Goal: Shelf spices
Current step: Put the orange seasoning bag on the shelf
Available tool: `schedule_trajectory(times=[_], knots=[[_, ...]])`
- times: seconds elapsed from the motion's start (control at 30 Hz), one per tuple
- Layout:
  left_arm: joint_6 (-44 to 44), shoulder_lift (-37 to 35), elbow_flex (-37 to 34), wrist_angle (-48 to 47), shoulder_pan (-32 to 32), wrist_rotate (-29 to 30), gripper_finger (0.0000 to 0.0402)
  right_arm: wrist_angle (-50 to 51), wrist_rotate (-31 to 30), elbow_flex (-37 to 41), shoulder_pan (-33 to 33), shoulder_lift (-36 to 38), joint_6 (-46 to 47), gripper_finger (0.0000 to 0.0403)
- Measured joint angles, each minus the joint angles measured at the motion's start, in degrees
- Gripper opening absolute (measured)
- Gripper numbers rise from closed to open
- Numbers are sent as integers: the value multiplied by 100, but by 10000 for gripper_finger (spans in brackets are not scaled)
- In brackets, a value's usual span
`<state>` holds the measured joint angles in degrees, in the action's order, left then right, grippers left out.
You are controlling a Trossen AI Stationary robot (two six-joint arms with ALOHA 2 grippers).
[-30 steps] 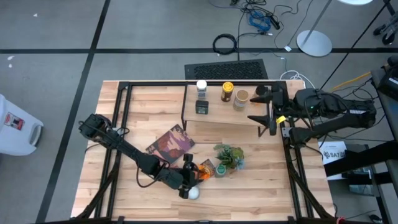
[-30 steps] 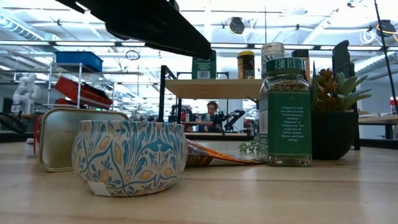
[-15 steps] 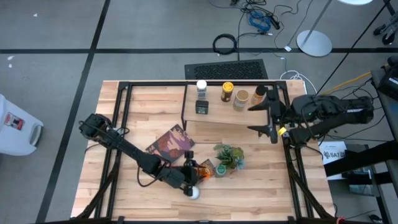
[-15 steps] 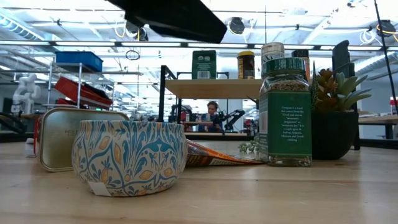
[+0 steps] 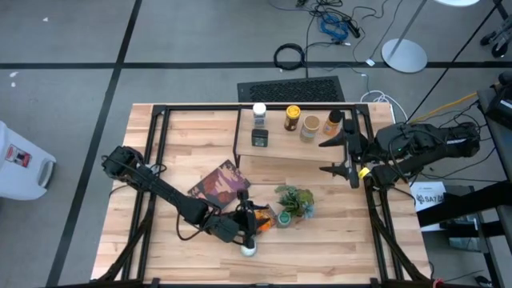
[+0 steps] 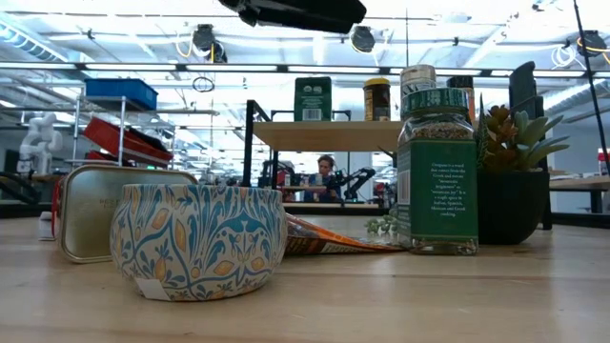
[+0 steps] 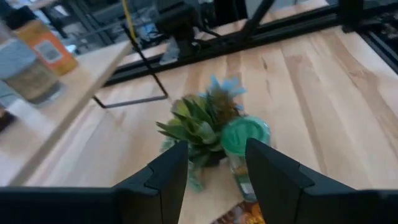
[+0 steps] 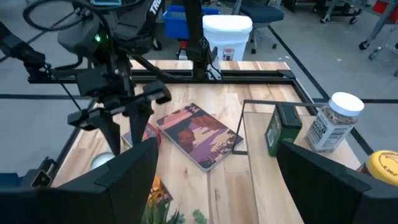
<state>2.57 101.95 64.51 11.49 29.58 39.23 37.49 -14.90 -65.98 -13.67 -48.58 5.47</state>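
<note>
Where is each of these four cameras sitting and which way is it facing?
High view: overhead, straight down on the table; both arms show.
Low view: at table-top height, level past the patterned tin; a dark arm part at top.
Left wrist view: on the left arm, toward the green-lidded jar; its own fingers show.
Right wrist view: on the right arm, toward the picture book; its own fingers show.
Shared: left wrist and low views both show the potted plant.

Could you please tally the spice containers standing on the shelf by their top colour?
White-lidded jar: 1
Yellow-lidded jar: 1
Tan-lidded jar: 1
Dark-capped bottle: 1
Dark green tin: 1
Total on the shelf: 5
</note>
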Motion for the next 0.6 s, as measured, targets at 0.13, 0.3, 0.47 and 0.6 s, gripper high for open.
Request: schedule_trajectory(times=[0.13, 0.3, 0.47, 0.6], knots=[[101, 0, 101, -7, 0, 329, 171, 147, 2, 0, 0, 0, 58, 315], [98, 0, 260, 1, 0, 822, 171, 333, 4, 0, 0, 0, 69, 315], [95, 0, 428, 5, -21, 1429, 171, 485, 8, 0, 0, 2, -73, 315], [85, 0, 568, 15, -81, 1759, 171, 606, 28, 0, 0, 4, -199, 315]])
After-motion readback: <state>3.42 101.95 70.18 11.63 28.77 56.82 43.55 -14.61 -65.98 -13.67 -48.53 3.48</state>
